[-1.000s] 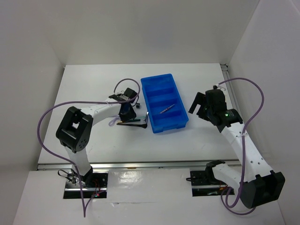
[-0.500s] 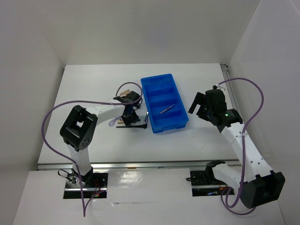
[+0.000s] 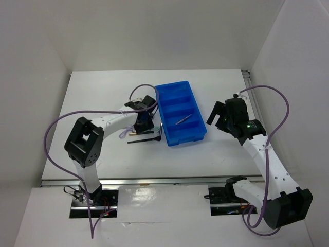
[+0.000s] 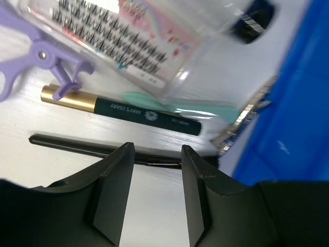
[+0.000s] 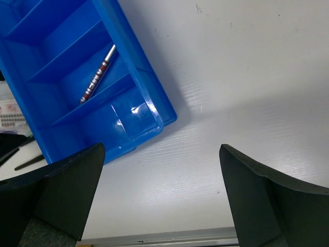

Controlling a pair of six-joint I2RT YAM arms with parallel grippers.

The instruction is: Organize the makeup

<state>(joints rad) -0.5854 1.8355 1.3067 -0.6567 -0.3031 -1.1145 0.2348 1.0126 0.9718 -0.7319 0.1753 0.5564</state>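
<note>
My left gripper [image 4: 156,154] is open with nothing between its fingers, low over the table just left of the blue tray [image 3: 175,95]. A thin black makeup brush lies crosswise just past its fingertips. Beyond it lie a dark green tube with a gold cap [image 4: 144,114], a mint green piece [image 4: 175,105], a lilac looped tool [image 4: 46,56] and a clear lash packet [image 4: 123,31]. In the top view the black brush [image 3: 144,139] lies free, nearer than the left gripper [image 3: 143,123]. A reddish pencil [image 5: 96,76] lies in one tray compartment. My right gripper [image 5: 159,175] hangs wide open and empty over bare table right of the tray.
A dark blue cap [image 4: 254,20] shows at the top edge beside the blue tray [image 4: 293,103]. White walls close in the table at the back and both sides. The right arm's purple cable [image 3: 277,103] loops above the table's right edge.
My left gripper dipped toward the black brush, then pulled back toward the far side with its jaws spread a little wider. The brush stays on the table. The right arm has not moved.
</note>
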